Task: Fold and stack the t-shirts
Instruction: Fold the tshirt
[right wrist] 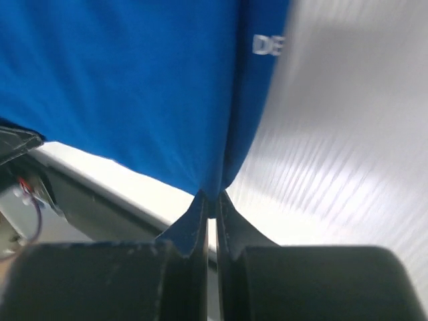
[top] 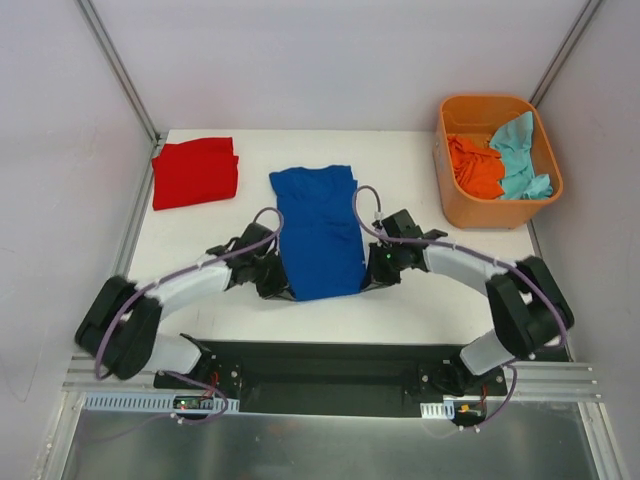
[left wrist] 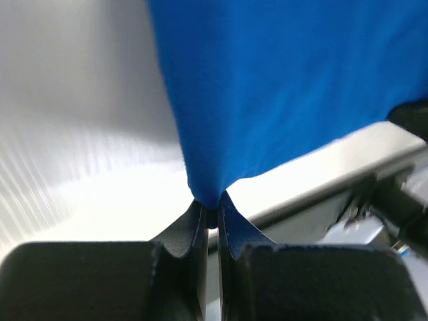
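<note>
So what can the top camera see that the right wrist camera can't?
Only the top camera shows the folded red t-shirt and the orange tub holding a crumpled orange shirt and a teal shirt. Only the right wrist camera shows the white lettering on the blue t-shirt and, up close, the right fingers shut on its bunched corner. Both show the blue t-shirt and the white table.

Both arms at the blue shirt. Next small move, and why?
Probably lift both near corners together and carry them toward the far edge: the left gripper and right gripper are each shut on a near corner of the blue t-shirt, which lies flat.
</note>
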Tool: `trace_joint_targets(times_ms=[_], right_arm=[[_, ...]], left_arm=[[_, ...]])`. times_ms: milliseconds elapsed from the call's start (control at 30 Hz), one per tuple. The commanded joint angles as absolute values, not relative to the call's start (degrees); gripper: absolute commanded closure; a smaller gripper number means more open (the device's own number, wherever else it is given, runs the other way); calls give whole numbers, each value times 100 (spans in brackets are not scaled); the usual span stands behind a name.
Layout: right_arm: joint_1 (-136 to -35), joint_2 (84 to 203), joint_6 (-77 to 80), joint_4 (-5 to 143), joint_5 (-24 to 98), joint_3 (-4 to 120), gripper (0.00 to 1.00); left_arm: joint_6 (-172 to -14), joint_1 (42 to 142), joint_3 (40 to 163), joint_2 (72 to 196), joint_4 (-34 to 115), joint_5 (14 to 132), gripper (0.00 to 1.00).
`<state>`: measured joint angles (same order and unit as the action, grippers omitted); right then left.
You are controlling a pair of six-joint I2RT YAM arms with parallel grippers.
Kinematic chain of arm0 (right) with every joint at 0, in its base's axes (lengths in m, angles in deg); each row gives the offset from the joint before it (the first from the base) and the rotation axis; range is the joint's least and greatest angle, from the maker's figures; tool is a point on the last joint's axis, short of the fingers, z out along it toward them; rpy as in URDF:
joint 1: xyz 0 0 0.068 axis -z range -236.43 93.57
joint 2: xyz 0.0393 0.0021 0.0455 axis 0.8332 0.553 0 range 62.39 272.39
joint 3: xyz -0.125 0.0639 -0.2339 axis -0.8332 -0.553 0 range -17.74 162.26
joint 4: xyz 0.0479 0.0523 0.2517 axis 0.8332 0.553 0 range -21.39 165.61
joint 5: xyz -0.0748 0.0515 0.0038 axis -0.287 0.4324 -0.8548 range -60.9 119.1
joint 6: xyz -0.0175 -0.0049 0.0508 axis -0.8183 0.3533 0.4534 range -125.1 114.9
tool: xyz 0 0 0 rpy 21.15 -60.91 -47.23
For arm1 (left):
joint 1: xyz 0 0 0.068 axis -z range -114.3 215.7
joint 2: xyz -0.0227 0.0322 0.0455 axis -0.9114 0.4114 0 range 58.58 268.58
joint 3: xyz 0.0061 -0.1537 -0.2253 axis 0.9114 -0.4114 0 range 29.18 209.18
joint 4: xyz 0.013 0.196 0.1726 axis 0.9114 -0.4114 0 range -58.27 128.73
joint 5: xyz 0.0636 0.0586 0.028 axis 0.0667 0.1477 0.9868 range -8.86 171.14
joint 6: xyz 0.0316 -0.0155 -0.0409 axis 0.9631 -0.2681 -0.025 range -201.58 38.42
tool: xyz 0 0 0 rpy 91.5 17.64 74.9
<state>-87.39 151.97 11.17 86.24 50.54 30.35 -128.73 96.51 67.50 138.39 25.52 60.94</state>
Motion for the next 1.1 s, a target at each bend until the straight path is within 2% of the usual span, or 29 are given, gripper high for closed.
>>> trace_joint_targets(times_ms=[0,133,300,433,600,833,1067], right_arm=[[-9263,13756,949,10169,4661,2901,99],[-9361,12456,975,10938,4247,3085,98],[-9343,12074,712,11290,3851,3788,95],[-9107,12591,527,11168,3544,4709,95],[-8641,13444,369,10720,3719,5545,95],[-8193,15104,175,10649,4211,6759,97],[-7990,16196,456,10509,3360,7620,97]], left_arm=[[-13368,10191,6346,12207,1914,6514,100],[-13589,10341,6397,10818,1685,6673,100],[-13282,10332,7196,10788,1369,7067,100],[-12809,10026,8197,11524,1228,7596,100],[-12438,9183,9007,12448,1227,7412,100],[-12113,8743,9965,13766,1228,7130,100],[-11849,8399,10730,14857,1228,7183,100]])
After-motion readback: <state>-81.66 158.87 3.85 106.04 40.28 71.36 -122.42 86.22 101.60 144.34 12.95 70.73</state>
